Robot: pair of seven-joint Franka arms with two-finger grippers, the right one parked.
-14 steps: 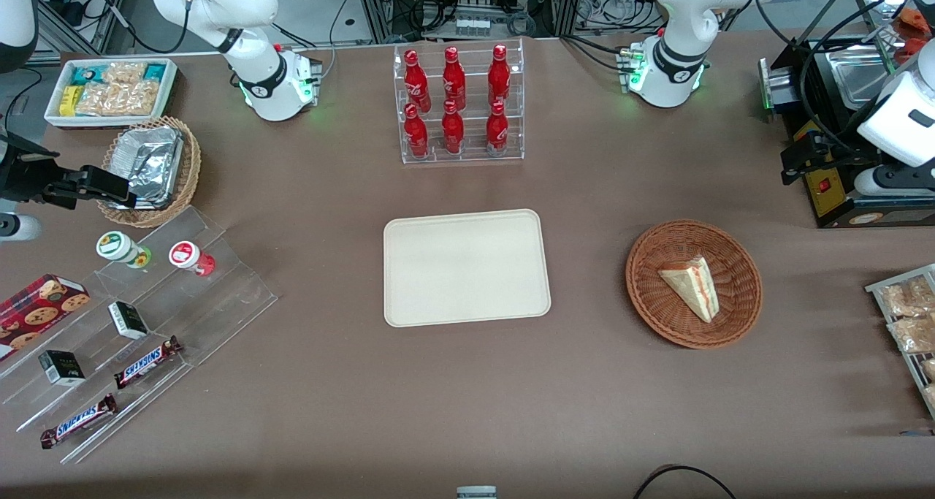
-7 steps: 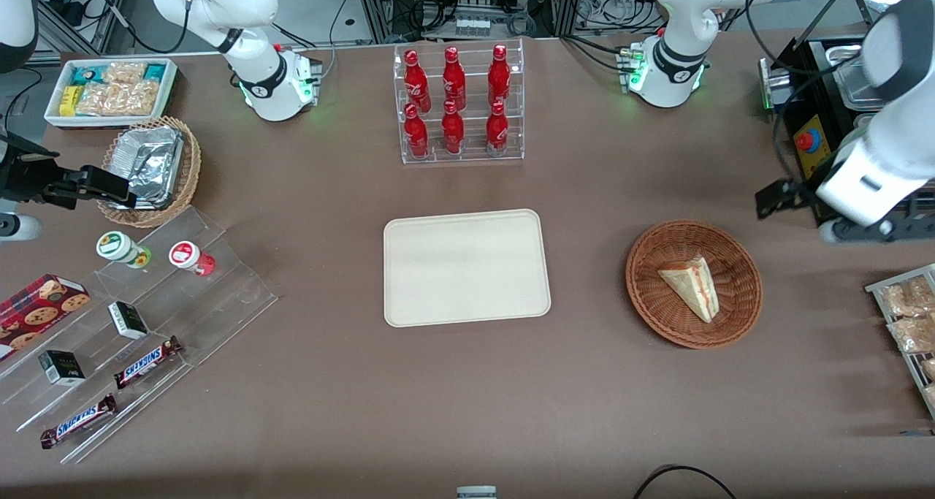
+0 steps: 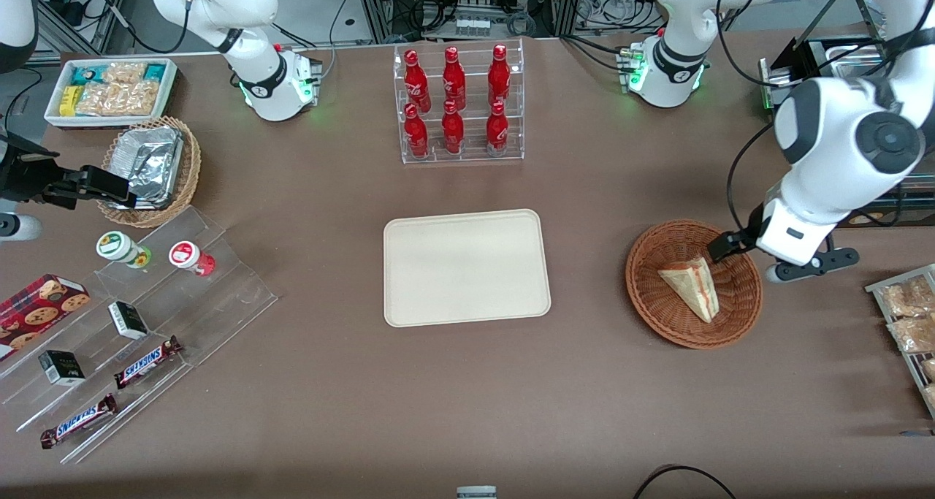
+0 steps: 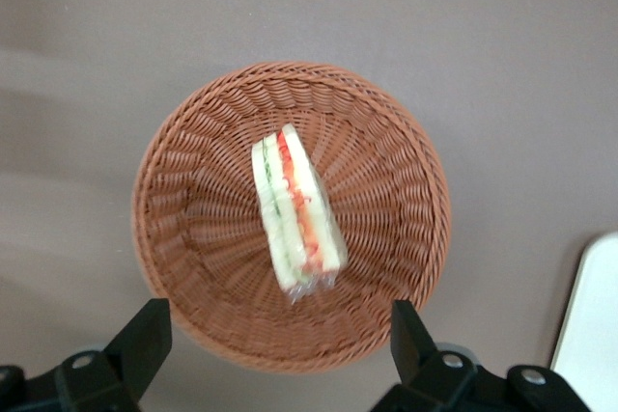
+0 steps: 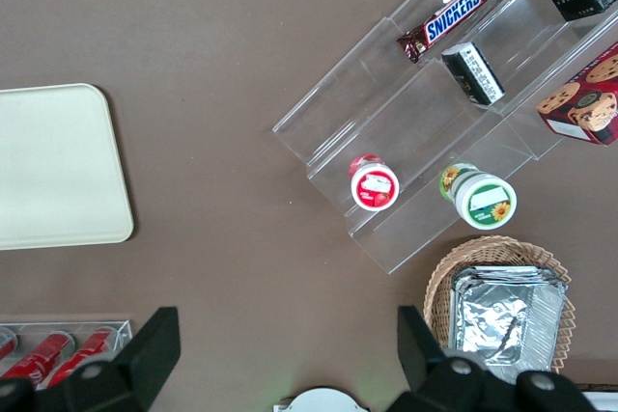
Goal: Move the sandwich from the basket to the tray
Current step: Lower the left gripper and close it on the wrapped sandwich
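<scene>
One sandwich (image 4: 294,214) is lying in the basket (image 4: 193,142) directly below my gripper (image 4: 280,335), which I am holding above it with fingers spread wide; the tray (image 3: 467,267) is sitting well apart, toward the parked arm.

Reddish-brown woven basket (image 4: 203,142) holding a sandwich (image 4: 294,214) of white bread with red and green filling stripes. Beside the basket, a plain cream tray (image 3: 466,267) on the brown table (image 3: 438,397). Above the basket, black gripper (image 4: 275,344), fingers spread, on a white arm (image 3: 840,148).
</scene>
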